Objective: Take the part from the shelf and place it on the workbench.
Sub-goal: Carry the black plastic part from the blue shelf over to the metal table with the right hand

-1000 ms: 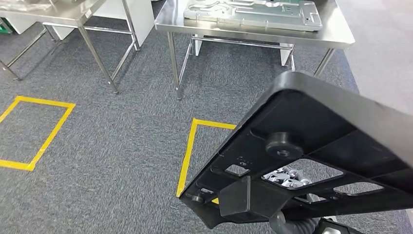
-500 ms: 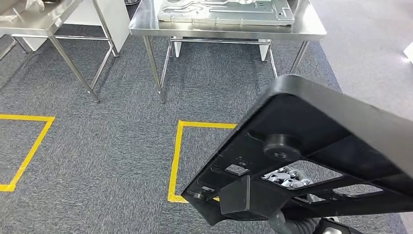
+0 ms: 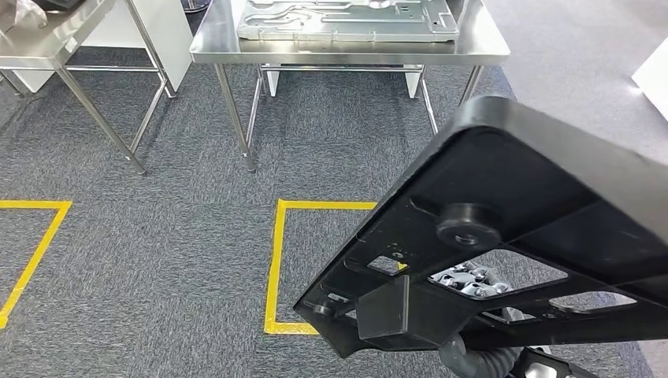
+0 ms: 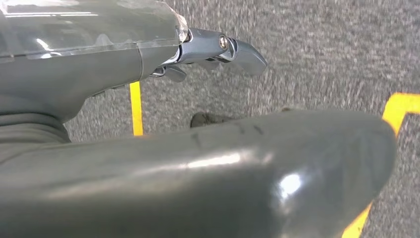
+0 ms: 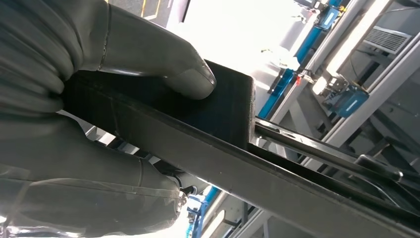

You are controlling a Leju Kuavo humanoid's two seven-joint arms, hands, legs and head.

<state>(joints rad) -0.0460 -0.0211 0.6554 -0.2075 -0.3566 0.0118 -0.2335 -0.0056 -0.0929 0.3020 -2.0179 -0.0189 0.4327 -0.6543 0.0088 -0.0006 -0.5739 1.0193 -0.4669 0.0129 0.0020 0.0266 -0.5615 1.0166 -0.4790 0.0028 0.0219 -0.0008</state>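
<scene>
One flat black ribbed plastic part (image 3: 512, 228) | gripped by right hand (image 5: 74, 99) | left hand (image 4: 218, 49) holds nothing, fingers apart | stainless steel bench (image 3: 213, 47) carries embossed grey metal panel (image 3: 346, 20)

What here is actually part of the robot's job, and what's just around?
Part of the job:
black part, gripped by the right hand
steel workbench ahead

Just around:
grey metal panel on that workbench
second table
yellow floor tape
left hand, holding nothing

The black part (image 3: 520, 236) in my right hand (image 5: 74, 99) blocks my lower right; a metal plate (image 3: 346, 20) lies on the workbench (image 3: 346, 51), leaving its front edge and both sides bare.
</scene>
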